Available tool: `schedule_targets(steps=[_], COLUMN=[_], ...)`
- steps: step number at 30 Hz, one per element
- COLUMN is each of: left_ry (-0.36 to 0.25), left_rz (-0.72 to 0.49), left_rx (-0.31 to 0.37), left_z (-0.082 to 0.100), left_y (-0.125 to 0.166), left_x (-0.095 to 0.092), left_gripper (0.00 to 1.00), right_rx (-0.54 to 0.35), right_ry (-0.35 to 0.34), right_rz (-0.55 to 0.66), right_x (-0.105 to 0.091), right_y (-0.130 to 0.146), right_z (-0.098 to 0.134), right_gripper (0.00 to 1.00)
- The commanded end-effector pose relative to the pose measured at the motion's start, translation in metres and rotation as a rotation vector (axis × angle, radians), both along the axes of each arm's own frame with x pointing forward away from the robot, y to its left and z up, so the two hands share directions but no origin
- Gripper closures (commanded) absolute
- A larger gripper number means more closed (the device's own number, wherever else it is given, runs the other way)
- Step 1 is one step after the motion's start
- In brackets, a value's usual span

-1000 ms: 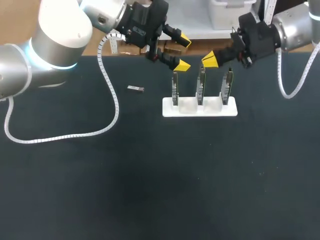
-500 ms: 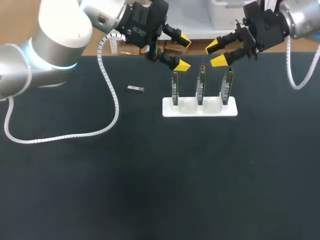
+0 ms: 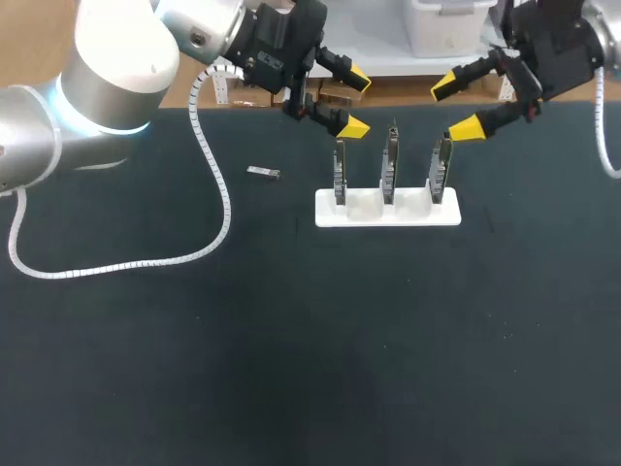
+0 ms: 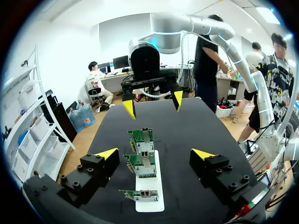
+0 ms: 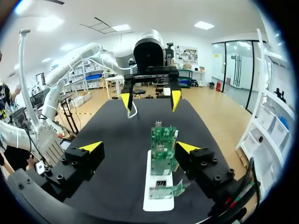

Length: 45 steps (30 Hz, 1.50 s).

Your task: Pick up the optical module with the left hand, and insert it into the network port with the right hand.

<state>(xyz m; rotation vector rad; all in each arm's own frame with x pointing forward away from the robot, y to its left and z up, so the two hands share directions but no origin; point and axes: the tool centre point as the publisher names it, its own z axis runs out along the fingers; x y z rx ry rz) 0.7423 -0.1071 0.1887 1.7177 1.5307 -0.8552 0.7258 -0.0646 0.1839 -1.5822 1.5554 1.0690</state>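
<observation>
Optical module (image 3: 262,173): lying flat on the dark table (image 3: 291,340), well apart from the white rack (image 3: 388,212), out on the rack's left side and touched by nothing. Judged small, light and rigid, a metal-cased sliver (probably smooth-sided, so apt to skate if nudged off-centre). Best taken across the two long sides near mid-length, leaving the plug end free for the handover and the insertion. No call for a hard squeeze, but worth sparing the connector end from knocks. Low-lying as well, so the fingertips would have to come almost down to the table to get any purchase.

Left gripper (image 3: 356,103): hovering by the rack's left end, close to the leftmost of the three upright network cards (image 3: 389,165), yellow tips spread wide with nothing between them. Module neither between those fingers nor under them, but off to the side, farther from the rack than the gripper is. Right gripper (image 3: 455,109): up by the rack's right end, tips likewise parted and empty, farther again from the module. Pick-up not yet begun, by the look of things.
</observation>
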Motion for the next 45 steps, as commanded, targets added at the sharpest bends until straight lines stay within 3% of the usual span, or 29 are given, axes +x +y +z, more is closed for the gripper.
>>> schedule_targets(steps=[1,23,32,45], left_ry=[0.004,0.004,0.004,0.004], left_rz=[-0.003,-0.003,-0.003,-0.003], left_rx=[0.007,0.007,0.007,0.007], left_z=[0.001,0.001,0.001,0.001], left_y=[-0.001,-0.001,-0.001,-0.001], left_x=[0.002,0.002,0.002,0.002], left_gripper=[0.0,0.0,0.0,0.0], right_rx=[-0.006,-0.071,-0.093,-0.163], right_ry=[0.0,-0.033,-0.023,0.048], right_rz=[-0.022,-0.117,-0.057,0.03], right_x=[-0.011,-0.038,-0.028,-0.015], right_y=[-0.011,-0.05,-0.061,-0.073], right_z=[0.005,0.026,0.024,0.029], right_gripper=[0.0,0.0,0.0,0.0])
